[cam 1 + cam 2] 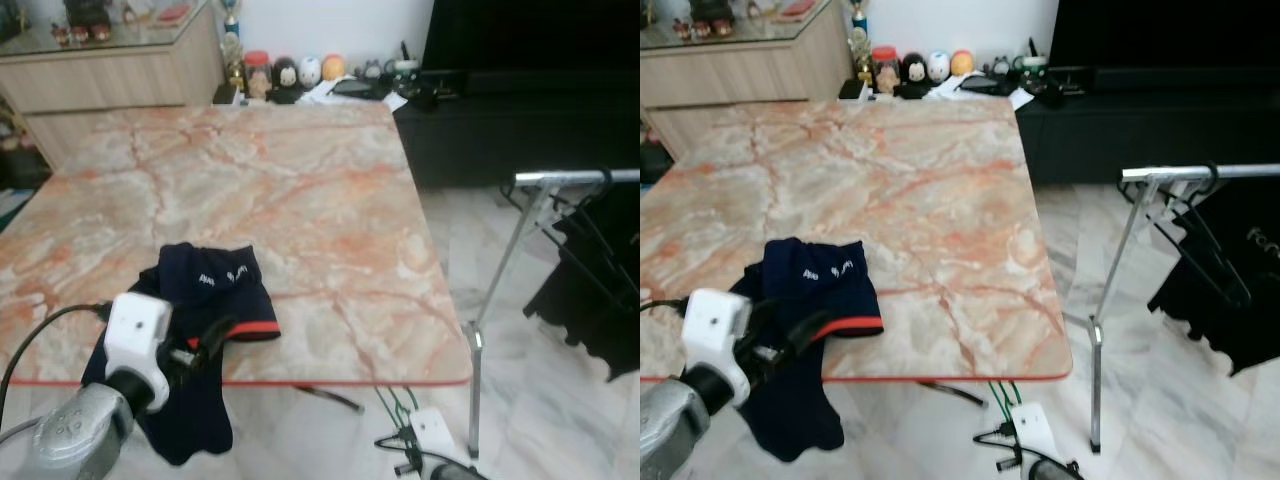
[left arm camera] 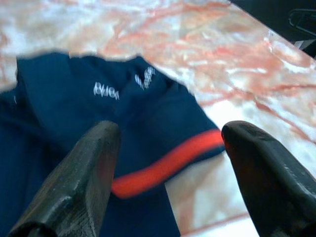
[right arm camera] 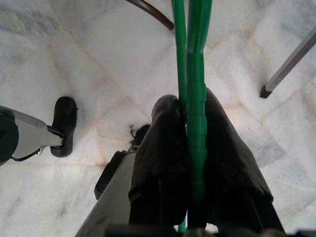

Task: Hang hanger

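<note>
Left eye view: marble table (image 1: 300, 180) (pink-veined) | left gripper (image 2: 168, 163) jaws apart | right gripper (image 3: 190, 148) clamps green hanger (image 3: 190, 59)

Navy garments on table: one (image 1: 205, 300)
Green hangers: one (image 3: 193, 79)
Drying racks, right: one (image 1: 560, 180)
Round figurines, far edge: four (image 1: 297, 72)

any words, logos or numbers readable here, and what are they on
"fon": white letters on the black garment hanging from the rack, cut off at the picture's edge.
Two small white prints on the navy shorts on the table: too blurred to read.
Jars and figures at the table's far end: any labels are too small to read.
The left claw hangs open over the shorts; the right claw is shut on a green hanger.
</note>
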Controlling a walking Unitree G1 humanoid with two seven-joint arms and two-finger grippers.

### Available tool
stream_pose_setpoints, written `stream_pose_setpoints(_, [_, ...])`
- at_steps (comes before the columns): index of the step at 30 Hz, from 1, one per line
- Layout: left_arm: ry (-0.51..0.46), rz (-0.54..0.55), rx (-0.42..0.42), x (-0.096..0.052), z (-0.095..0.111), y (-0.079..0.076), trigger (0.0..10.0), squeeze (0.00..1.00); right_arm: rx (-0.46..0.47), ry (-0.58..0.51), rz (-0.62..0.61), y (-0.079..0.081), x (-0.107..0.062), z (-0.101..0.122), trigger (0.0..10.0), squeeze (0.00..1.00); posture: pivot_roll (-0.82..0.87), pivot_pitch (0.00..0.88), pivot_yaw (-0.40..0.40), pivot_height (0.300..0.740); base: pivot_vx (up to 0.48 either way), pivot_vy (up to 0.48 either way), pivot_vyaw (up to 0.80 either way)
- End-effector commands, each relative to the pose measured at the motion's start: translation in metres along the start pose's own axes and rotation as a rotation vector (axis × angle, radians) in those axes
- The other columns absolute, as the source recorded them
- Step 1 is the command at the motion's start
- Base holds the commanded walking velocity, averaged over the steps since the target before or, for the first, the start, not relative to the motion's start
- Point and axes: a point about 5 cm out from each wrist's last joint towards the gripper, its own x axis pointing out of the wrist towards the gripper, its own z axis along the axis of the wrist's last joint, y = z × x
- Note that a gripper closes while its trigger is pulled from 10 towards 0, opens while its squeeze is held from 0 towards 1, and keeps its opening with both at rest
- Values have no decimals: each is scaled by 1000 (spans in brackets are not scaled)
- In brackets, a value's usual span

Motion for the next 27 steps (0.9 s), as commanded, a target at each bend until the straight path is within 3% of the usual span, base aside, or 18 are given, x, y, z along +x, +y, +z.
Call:
stream_pose_setpoints(1, [-78, 104, -54, -10, 4, 6, 10000, 0, -4, 0, 3, 1, 0, 0, 10000, 0, 82, 17, 15, 740, 0, 0, 0])
stream_pose_setpoints(2, [-78, 104, -54, -10, 4, 6, 10000, 0, -4, 0, 3, 1, 0, 0, 10000, 0, 82, 17, 15, 740, 0, 0, 0])
stream_pose_setpoints(4, [-152, 298, -104, -17, 0, 16, 10000, 0, -12, 1, 3, -1, 0, 1, 10000, 0, 89, 10, 6, 740, 0, 0, 0])
stream_pose_setpoints(6, [-187, 467, -81, -19, -3, 25, 10000, 0, -18, 0, 3, -1, 0, 1, 10000, 0, 86, 7, 6, 740, 0, 0, 0])
stream_pose_setpoints(8, [-205, 545, -76, -18, -6, 27, 10000, 0, -15, -1, 2, -2, 0, 1, 10000, 0, 78, 3, 5, 740, 0, 0, 0])
stream_pose_setpoints(15, [-226, 543, -35, -7, -5, 21, 10000, 0, 41, 0, -18, -2, 0, -2, 10000, 0, 65, 0, 10, 740, 0, 0, 0])
stream_pose_setpoints(17, [-230, 552, -30, -5, -6, 23, 10000, 0, 81, 6, -34, -2, -1, -4, 10000, 0, 64, 0, 11, 740, 0, -352, 0])
stream_pose_setpoints(27, [-258, 570, -11, -1, -5, 23, 10000, 0, 86, 11, -44, -3, -1, -6, 10000, 0, 59, 0, 14, 740, 0, -356, 0])
